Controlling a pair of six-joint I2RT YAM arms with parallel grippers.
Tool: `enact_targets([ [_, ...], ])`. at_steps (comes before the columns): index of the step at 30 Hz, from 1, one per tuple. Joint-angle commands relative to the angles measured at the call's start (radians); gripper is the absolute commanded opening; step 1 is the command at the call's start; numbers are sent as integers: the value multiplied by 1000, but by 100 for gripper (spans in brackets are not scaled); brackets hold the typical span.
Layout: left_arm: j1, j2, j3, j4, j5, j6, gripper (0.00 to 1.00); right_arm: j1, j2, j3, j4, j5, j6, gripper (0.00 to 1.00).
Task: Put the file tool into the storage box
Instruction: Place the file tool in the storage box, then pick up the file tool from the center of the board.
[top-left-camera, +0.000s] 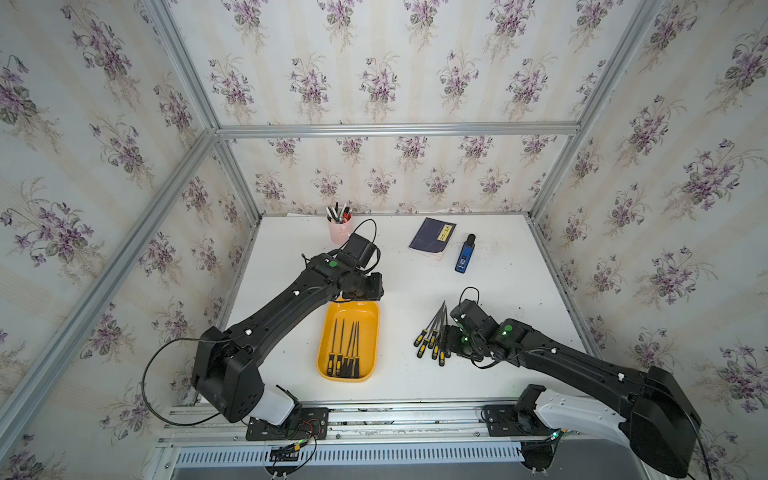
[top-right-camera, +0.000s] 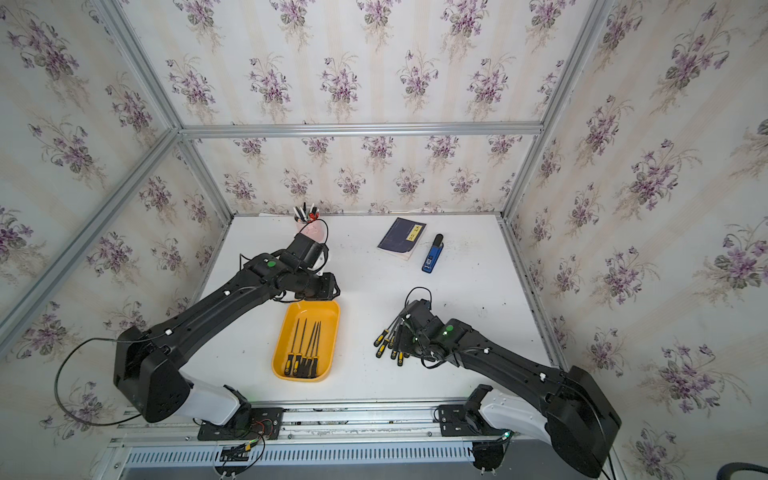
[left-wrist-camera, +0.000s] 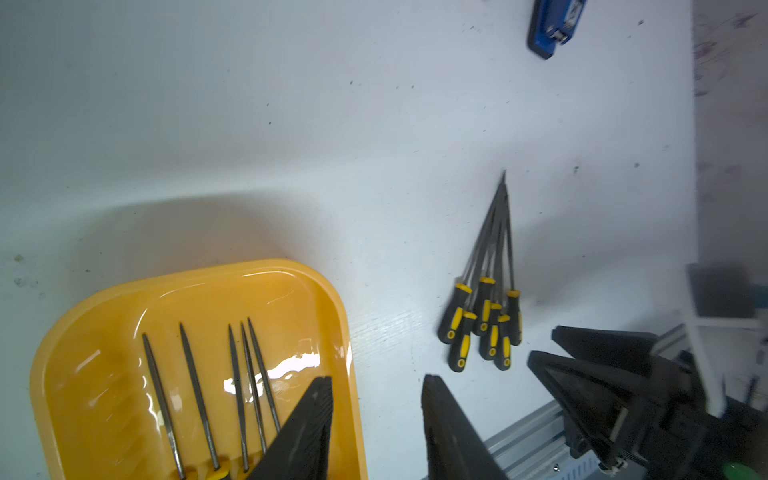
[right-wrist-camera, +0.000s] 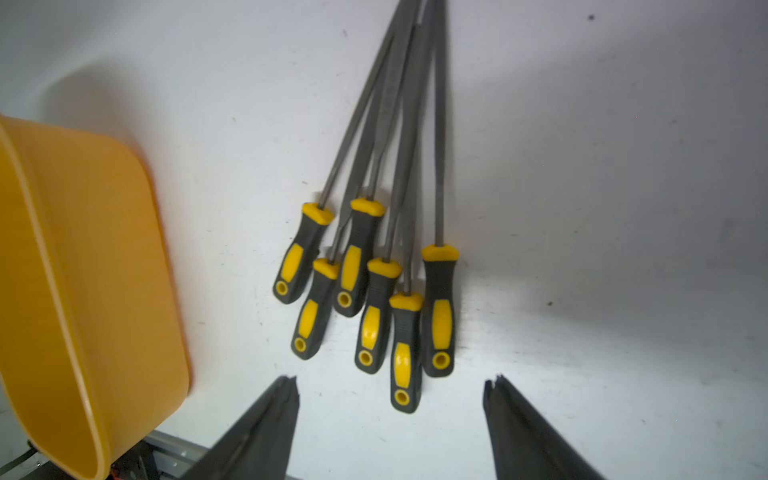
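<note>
Right wrist view: above the white table (right-wrist-camera: 582, 208), at three o'clock of the orange tray (right-wrist-camera: 83, 291), the right pincer (right-wrist-camera: 391, 379) hangs open and empty, like the left pincer (left-wrist-camera: 377, 377) at its twelve o'clock, facing six files (right-wrist-camera: 376, 291), probably light, stiff and slim, best pinched across a rubbery handle.

2 black arms (top-left-camera: 286, 309), white base links (top-left-camera: 274, 405), green indicator dots (top-left-camera: 332, 263), looping black cables (top-left-camera: 143, 374)
</note>
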Motion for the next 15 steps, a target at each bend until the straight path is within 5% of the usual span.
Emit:
enact_targets([
  [1,0,-17,43,-27,82,33,43,-12,36,-12,-7,12,31,65],
  [7,0,-31,62,-31,111,24,43,-37,108,-28,56,-5,29,49],
  [15,1,-42,43,-34,111,23,43,-88,153,-26,116,-24,-19,40],
])
